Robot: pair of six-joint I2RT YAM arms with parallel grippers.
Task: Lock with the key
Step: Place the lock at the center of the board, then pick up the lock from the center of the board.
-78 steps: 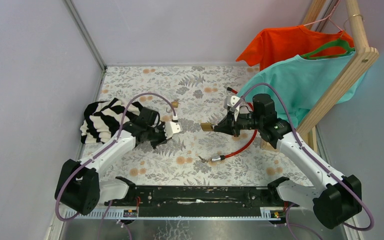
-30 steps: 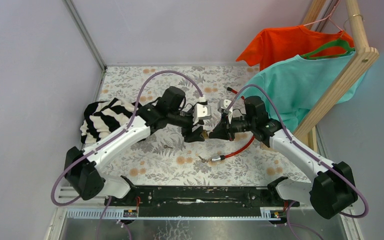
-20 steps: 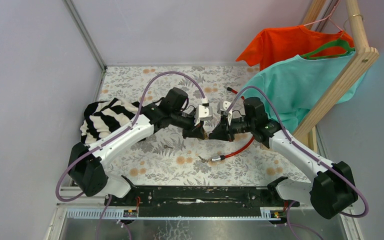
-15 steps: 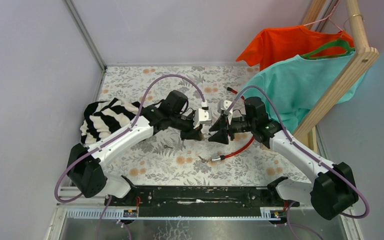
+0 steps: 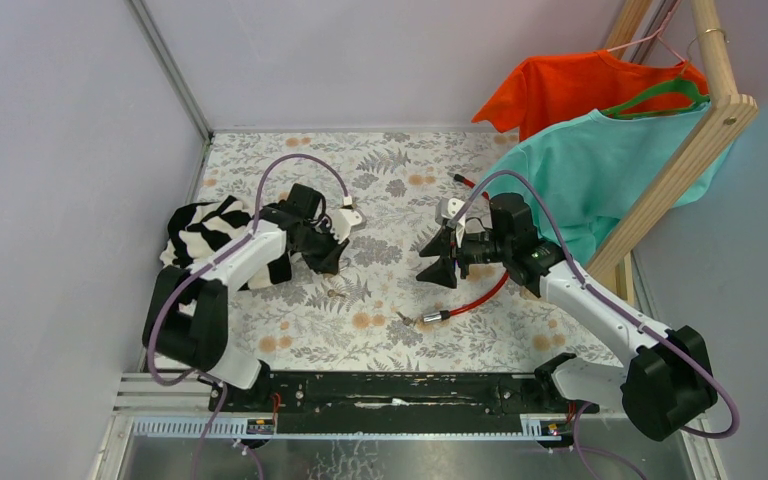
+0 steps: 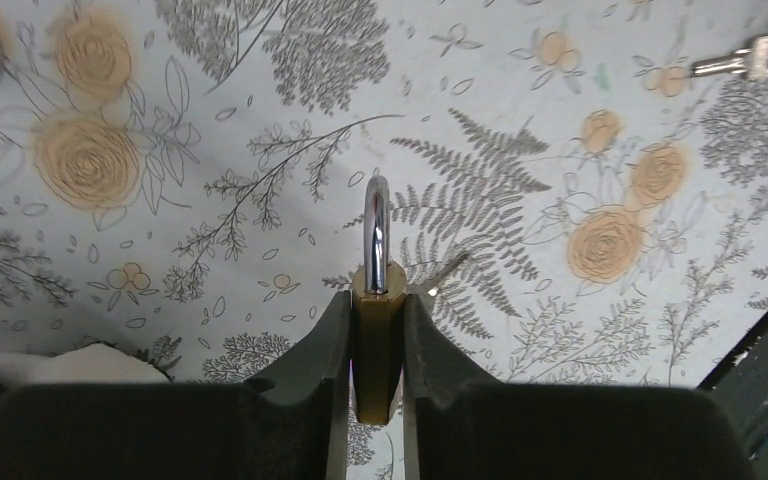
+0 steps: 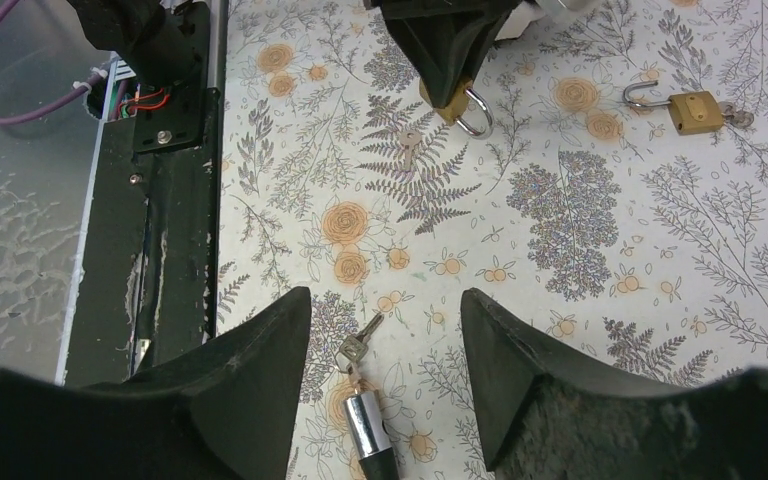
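Your left end effector [image 6: 376, 300] is closed tight on a brass padlock [image 6: 375, 360], gripping its body from both sides, with the steel shackle [image 6: 377, 235] sticking out beyond the fingertips and hanging above the floral worktop [image 5: 400, 170]. From the left wrist view you cannot tell whether the shackle is latched. A small key [image 7: 407, 140] lies on a fern print just beside and below the held lock. Your right end effector [image 7: 385, 310] stands wide open and holds nothing. It hovers over the middle of the worktop, facing the left one and well apart from it. Below it lies another key [image 7: 355, 350] at the metal tip [image 7: 368, 430] of a red cable [image 5: 480, 295]. A second padlock [image 7: 695, 110], apparently with a key in it, rests on the worktop farther back. A striped cloth [image 5: 200, 240] lies behind the left arm, and an orange shirt [image 5: 580, 85] and a teal shirt [image 5: 600, 170] hang on the wooden rack [image 5: 720, 100].
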